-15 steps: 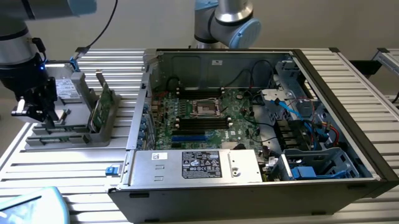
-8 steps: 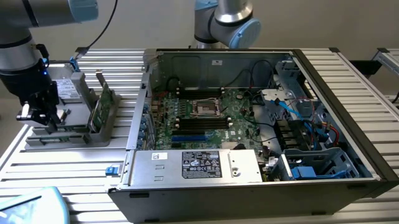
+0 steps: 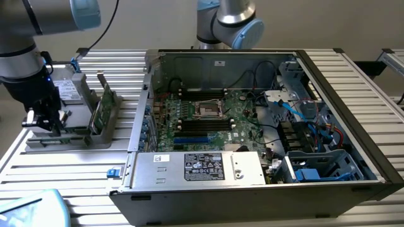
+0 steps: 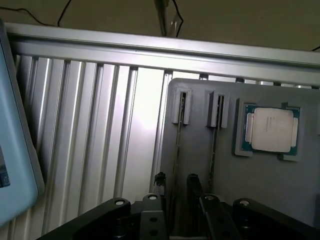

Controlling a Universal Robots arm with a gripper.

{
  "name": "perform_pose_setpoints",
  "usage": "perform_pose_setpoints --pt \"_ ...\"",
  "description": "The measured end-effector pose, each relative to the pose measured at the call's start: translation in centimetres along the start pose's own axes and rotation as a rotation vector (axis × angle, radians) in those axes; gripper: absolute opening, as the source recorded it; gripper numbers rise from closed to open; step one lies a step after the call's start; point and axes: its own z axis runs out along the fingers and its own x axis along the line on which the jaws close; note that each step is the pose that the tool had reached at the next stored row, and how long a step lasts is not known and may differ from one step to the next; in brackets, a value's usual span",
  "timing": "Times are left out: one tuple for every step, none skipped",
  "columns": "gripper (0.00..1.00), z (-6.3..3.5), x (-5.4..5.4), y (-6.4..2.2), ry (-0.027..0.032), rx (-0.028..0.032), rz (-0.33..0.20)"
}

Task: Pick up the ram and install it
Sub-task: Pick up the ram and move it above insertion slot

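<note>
Right, starting at the exterior view's left: the arm hangs over the grey holder on the desk. Its jaws are part open, gripping nothing.

Down the wrist view, the fingertips stand either side of a thin dark line. That line is the ram, on edge in its slot in the holder. So the ram lies directly under and ahead of the jaws. Its long axis runs straight away from them toward the holder's far end, across the jaws' gap, not along it. Whether they already flank the board or hover above it, I cannot tell.

A second stick stands parallel, just beside the ram and outside the jaws. Beyond it the square processor chip sits in its pocket.

Over to the exterior view's right now: the open computer case, with the motherboard exposed. Its black memory slots are well apart from the jaws.
</note>
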Motion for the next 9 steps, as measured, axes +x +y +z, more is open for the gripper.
perform_pose_setpoints --pt "0.31 0.19 0.0 0.01 0.0004 0.0005 -0.006" --pt "0.31 0.36 0.0 0.03 0.0008 0.0007 -0.011" --pt "0.31 0.55 0.0 0.05 0.0012 0.0011 -0.017" --pt "0.31 0.74 -0.1 0.07 0.0016 0.0015 -0.022" --pt "0.31 0.93 -0.1 0.09 0.0020 0.0018 -0.027" --pt "0.31 1.11 -0.1 0.11 0.0025 0.0021 -0.031" --pt "0.31 1.30 -0.1 0.13 0.0028 0.0023 -0.036" --pt "0.31 1.48 -0.1 0.15 0.0032 0.0027 -0.040" --pt "0.31 1.65 -0.1 0.16 0.0035 0.0029 -0.044"
